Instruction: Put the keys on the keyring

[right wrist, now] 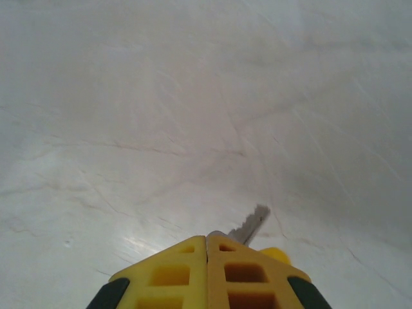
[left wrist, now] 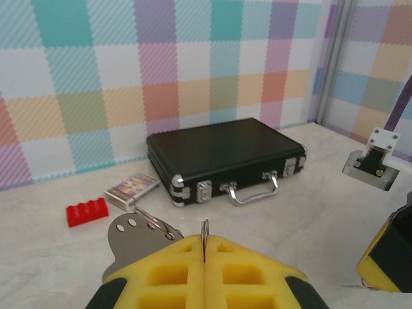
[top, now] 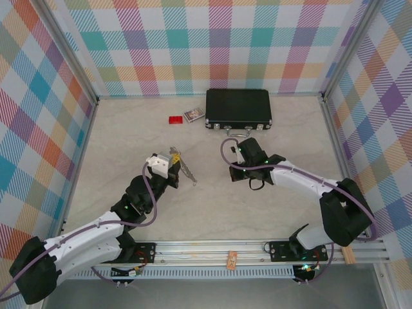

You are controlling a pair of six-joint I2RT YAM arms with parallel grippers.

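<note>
— So, what could spoil this?

— Mostly the grips. The right gripper (right wrist: pixel 207 241) has its yellow pads pressed together on the key (right wrist: pixel 252 225), pinching it near its yellow head. If the blade meets the ring at a bad angle, I think the key could swivel between the pads or pop out onto the table (right wrist: pixel 129 96).

— And the other side?

— The left gripper (left wrist: pixel 205 248) is clamped on the keyring (left wrist: pixel 205 226), which shows edge-on as a thin sliver above the pads. A push from the side could tip it. The pads cover the key's hole, so lining it up looks like guesswork.

— Which way does the key point?

— In the right wrist view its long axis runs up and to the right, away from the pads, with the toothed tip leading and hanging over bare table.

— And the ring?

— From above, the keyring (top: pixel 187 170) stretches from the left gripper (top: pixel 171 159) towards the right and near side. It sits left of centre, and the two grippers look fairly close together.
</note>
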